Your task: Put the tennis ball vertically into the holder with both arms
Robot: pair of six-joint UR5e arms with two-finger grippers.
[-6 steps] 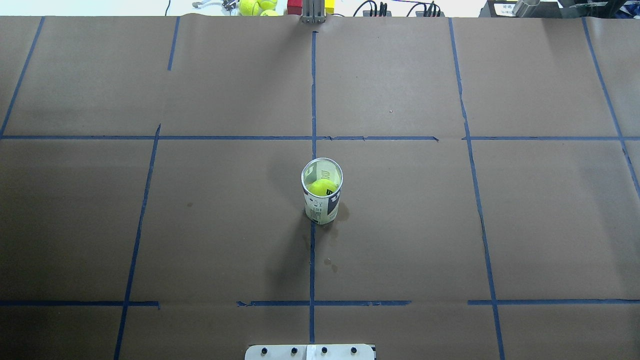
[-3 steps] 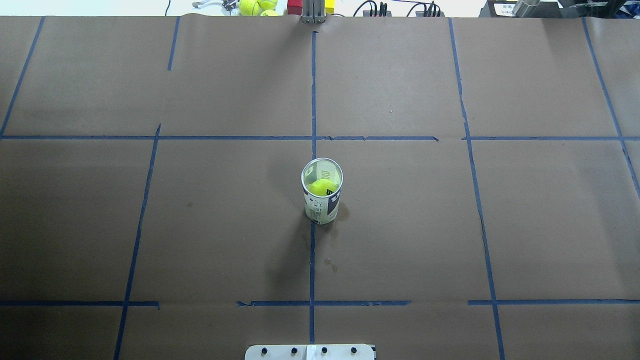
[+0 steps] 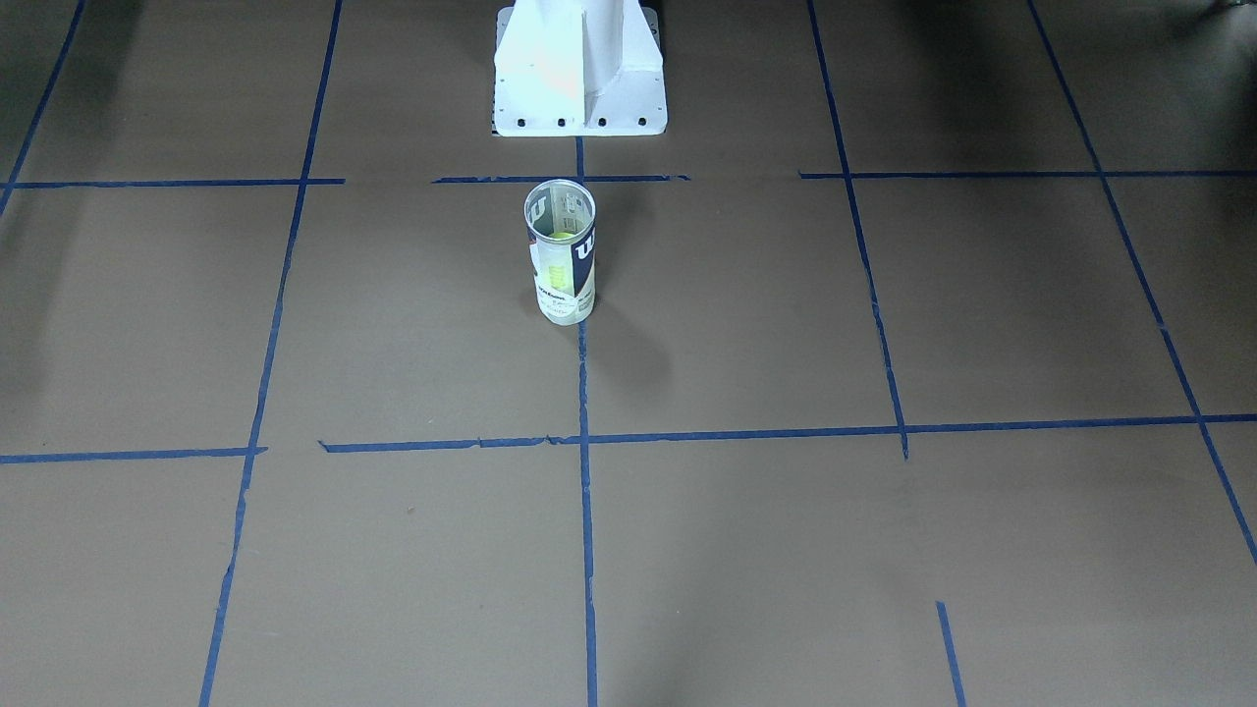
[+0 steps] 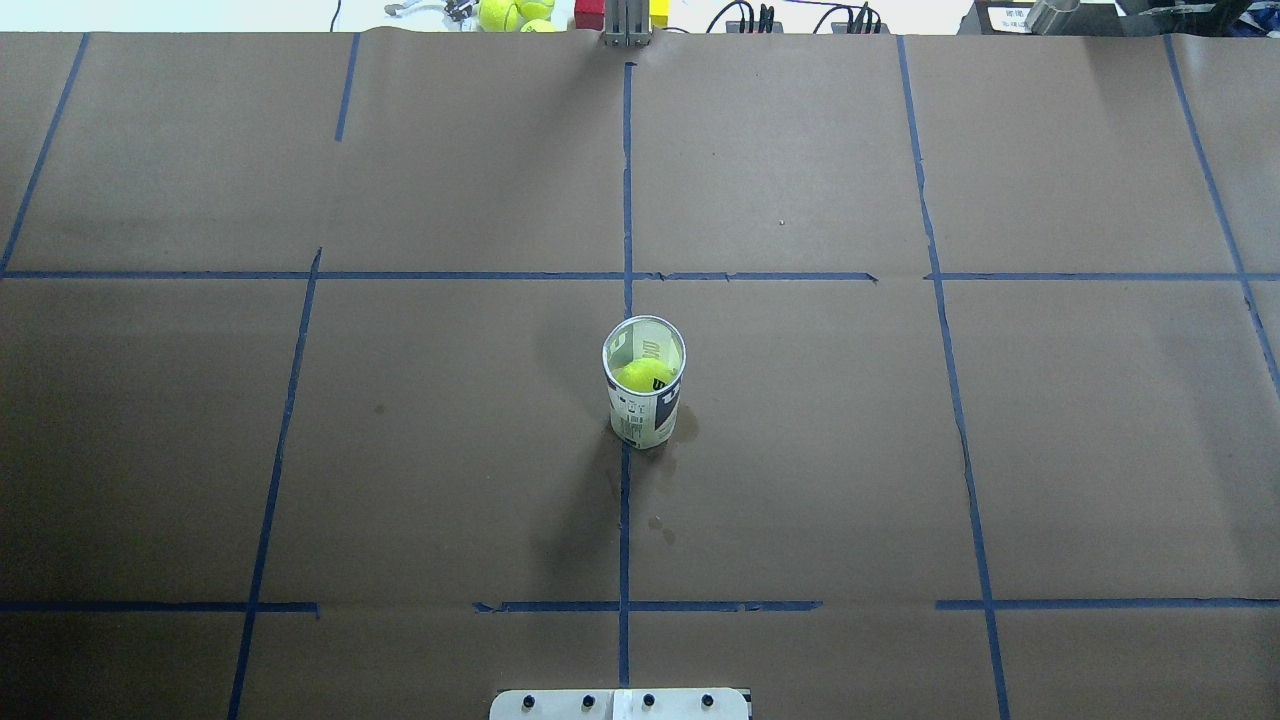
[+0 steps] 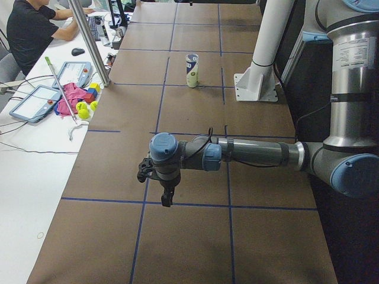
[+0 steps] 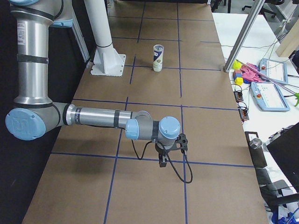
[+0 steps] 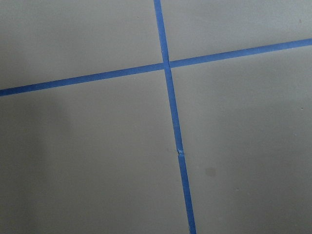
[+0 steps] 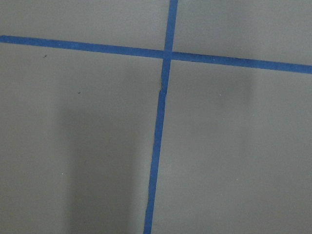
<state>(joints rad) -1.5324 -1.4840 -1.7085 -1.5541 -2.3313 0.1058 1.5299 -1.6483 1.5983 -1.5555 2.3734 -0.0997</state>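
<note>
Ball point(image 4: 645, 375) sits inside upright can point(image 4: 643, 418). Left gripper point(image 5: 167, 198) and right gripper point(image 6: 163, 162) hang above table point(image 4: 900, 450), well apart from can; whether their fingers are parted cannot be told

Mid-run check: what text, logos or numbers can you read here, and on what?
"W": white logo on the navy label of the holder.
Small print on that label: too small to read.
Dark print on the tennis ball: too blurred to read.
Nothing else legible.

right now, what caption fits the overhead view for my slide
Tennis ball seated inside the upright holder, which stands on a blue tape line.
</note>
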